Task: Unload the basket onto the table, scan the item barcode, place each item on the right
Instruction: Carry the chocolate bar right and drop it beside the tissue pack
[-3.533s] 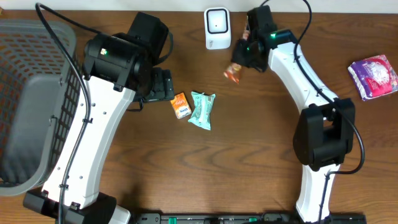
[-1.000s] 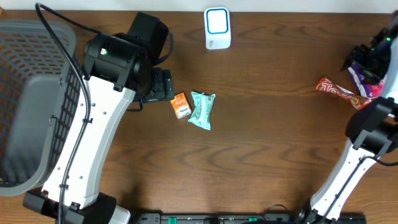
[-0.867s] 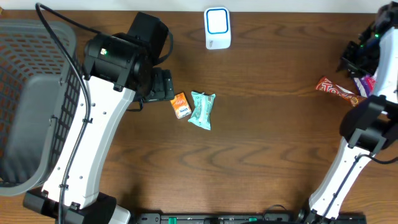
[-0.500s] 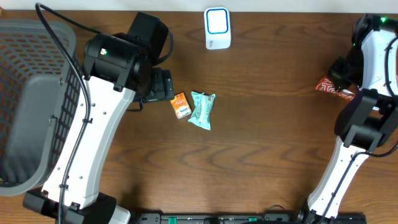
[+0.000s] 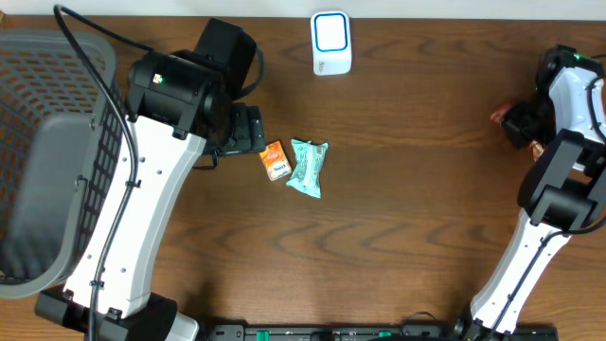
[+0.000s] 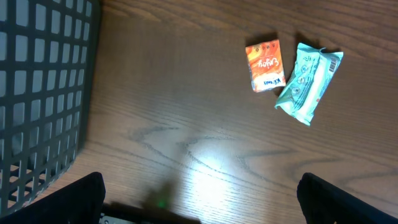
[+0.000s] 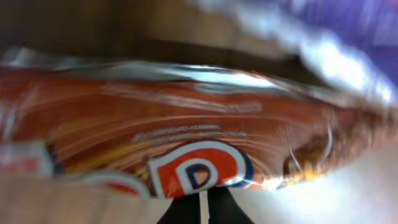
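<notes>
Leftward, grey basket [image 5: 43,66]; red wrapper [image 7: 186,124] perhaps between right fingers [image 7: 217,214]

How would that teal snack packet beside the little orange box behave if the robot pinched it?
The teal packet looks like crinkled film with sealed ends, so it would probably flex and crumple rather than stay stiff. It lies flat on the wood, so rolling seems unlikely.

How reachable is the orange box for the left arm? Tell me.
Probably yes: the orange box lies flat on open table just ahead of the left arm, jaws open and empty. Only the teal packet crowds one side.
</notes>
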### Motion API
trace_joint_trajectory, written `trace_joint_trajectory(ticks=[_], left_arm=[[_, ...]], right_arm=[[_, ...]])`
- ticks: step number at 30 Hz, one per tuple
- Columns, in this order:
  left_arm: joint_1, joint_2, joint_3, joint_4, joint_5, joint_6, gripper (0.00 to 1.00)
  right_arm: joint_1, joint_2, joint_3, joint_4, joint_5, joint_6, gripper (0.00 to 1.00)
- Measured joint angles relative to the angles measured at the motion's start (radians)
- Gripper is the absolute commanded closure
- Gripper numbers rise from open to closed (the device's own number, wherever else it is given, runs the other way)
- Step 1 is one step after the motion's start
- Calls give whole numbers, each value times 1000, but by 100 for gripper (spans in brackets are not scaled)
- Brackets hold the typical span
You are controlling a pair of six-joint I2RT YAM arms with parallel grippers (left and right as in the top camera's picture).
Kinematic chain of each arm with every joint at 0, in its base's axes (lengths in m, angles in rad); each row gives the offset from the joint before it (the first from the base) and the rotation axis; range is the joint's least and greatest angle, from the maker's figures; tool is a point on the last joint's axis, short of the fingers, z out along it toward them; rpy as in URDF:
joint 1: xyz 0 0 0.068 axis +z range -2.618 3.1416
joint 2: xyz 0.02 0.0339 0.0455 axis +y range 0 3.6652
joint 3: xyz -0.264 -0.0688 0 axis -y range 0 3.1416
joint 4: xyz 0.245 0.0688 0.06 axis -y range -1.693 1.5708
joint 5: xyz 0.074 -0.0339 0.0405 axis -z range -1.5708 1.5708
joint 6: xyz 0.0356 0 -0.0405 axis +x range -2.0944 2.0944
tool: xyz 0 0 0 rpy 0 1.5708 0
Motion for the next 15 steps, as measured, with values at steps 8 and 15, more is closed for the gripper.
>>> trace_joint_trajectory(ticks=[8,15], left_arm=[[0,0,0,0,0,0,2],[0,0,0,0,0,0,2]], right_arm=[[-51,0,0,121,24,2,96],[-113,0,0,161,87,-46,99]])
